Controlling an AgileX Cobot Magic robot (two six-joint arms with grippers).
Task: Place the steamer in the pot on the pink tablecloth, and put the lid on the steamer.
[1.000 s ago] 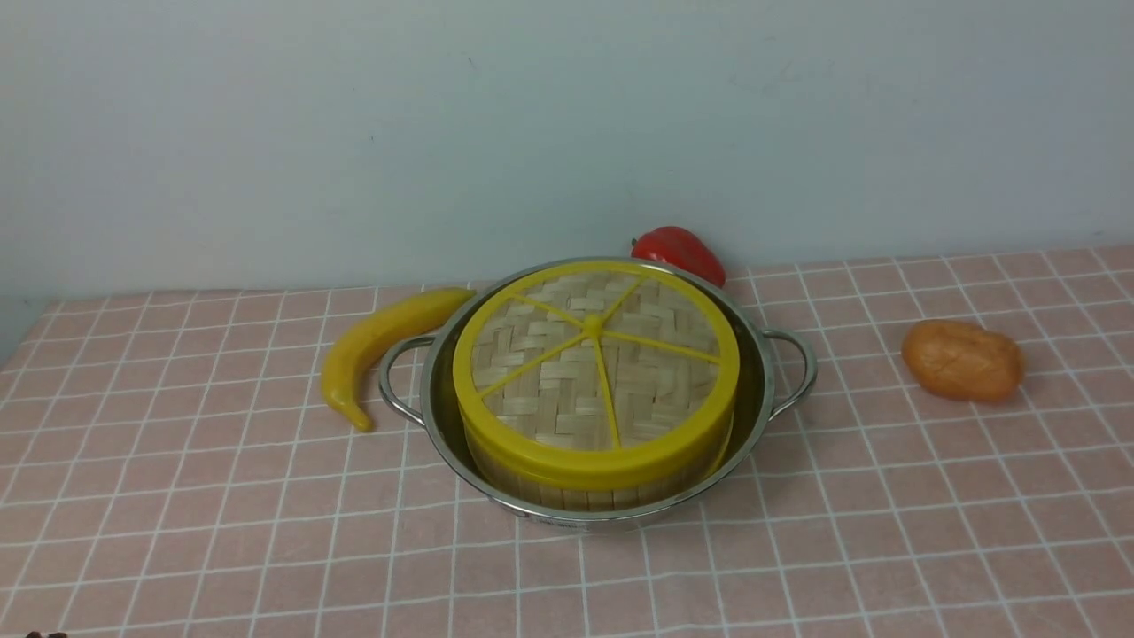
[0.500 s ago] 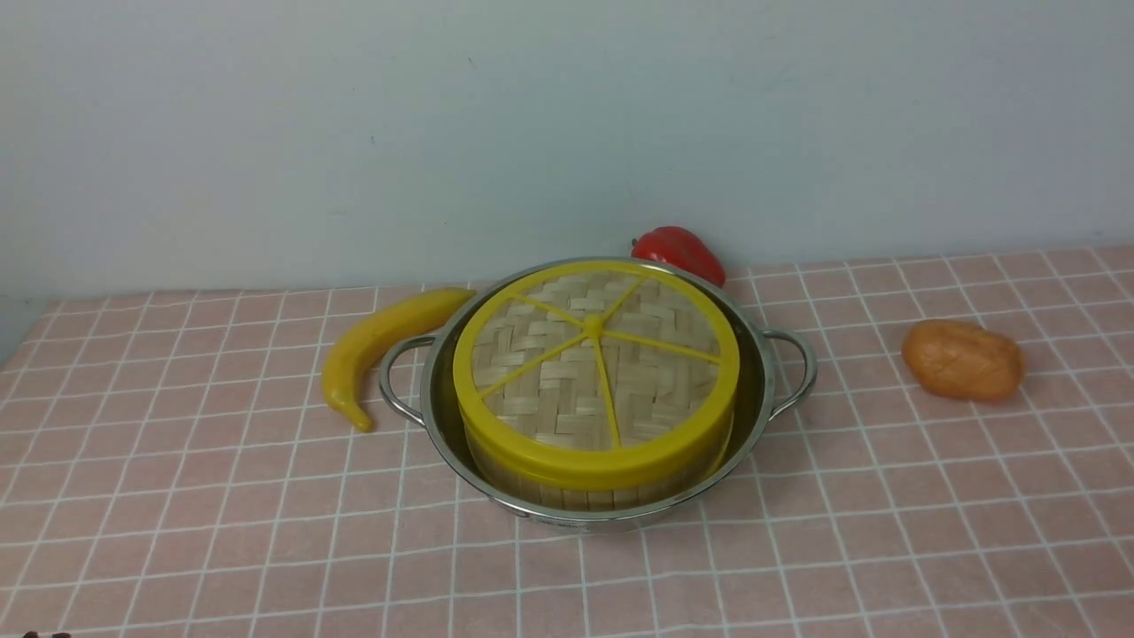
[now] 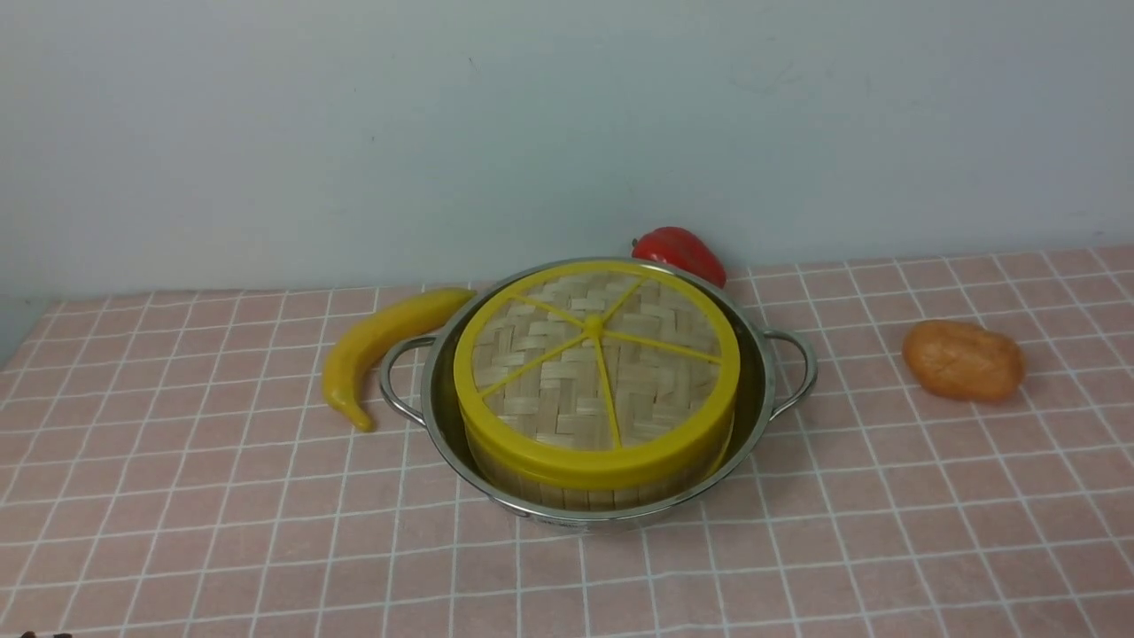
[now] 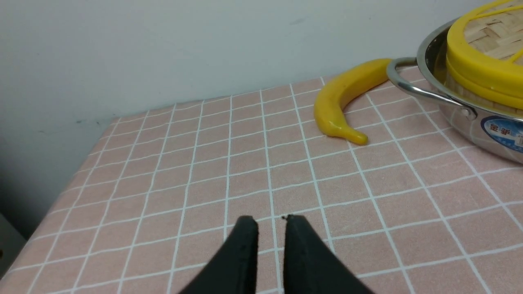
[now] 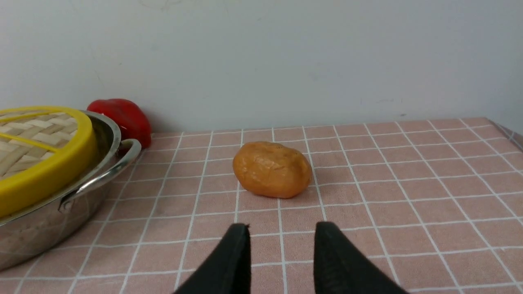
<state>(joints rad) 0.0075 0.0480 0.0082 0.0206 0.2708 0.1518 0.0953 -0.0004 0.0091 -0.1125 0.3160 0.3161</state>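
Observation:
The steel pot [image 3: 764, 390] stands on the pink tablecloth [image 3: 177, 505] at the middle. The bamboo steamer [image 3: 576, 493] sits inside it; only its side wall shows, its contents are hidden. The lid [image 3: 594, 363], with yellow rim and spokes, lies flat on the steamer. Neither gripper shows in the front view. My left gripper [image 4: 271, 220] hovers empty over the cloth, jaws a narrow gap apart, well clear of the pot [image 4: 457, 102]. My right gripper [image 5: 282, 226] is open and empty over the cloth, right of the pot [image 5: 98, 183].
A yellow banana [image 3: 381, 341] lies against the pot's left handle. A red pepper [image 3: 682, 251] sits behind the pot by the wall. An orange-brown potato [image 3: 961, 359] lies to the right, just ahead of my right gripper [image 5: 271, 169]. The cloth's left edge shows [image 4: 61, 192].

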